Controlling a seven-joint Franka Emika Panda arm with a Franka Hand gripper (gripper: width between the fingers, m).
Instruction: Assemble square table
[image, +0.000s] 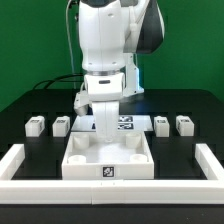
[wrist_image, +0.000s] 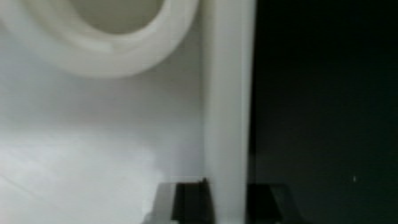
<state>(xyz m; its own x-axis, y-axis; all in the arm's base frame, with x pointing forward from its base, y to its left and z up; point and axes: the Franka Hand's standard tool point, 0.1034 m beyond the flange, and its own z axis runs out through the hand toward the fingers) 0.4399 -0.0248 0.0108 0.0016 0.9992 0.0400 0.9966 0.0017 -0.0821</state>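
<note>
The white square tabletop (image: 108, 157) lies in the middle of the black table, a tag on its front face. My gripper (image: 105, 129) reaches straight down onto its far edge. In the wrist view the two dark fingers (wrist_image: 191, 206) stand on either side of the tabletop's raised rim (wrist_image: 228, 100), and the gripper (wrist_image: 228, 206) is shut on that rim. A round corner socket (wrist_image: 116, 35) shows on the tabletop's inner surface. Two short white legs (image: 36, 125) (image: 62, 125) lie at the exterior view's left, and two more (image: 161, 124) (image: 184, 124) lie at its right.
A low white wall (image: 20, 162) frames the workspace at the left, the right (image: 206, 162) and along the front. The marker board (image: 126, 123) lies flat just behind the tabletop, partly hidden by the arm.
</note>
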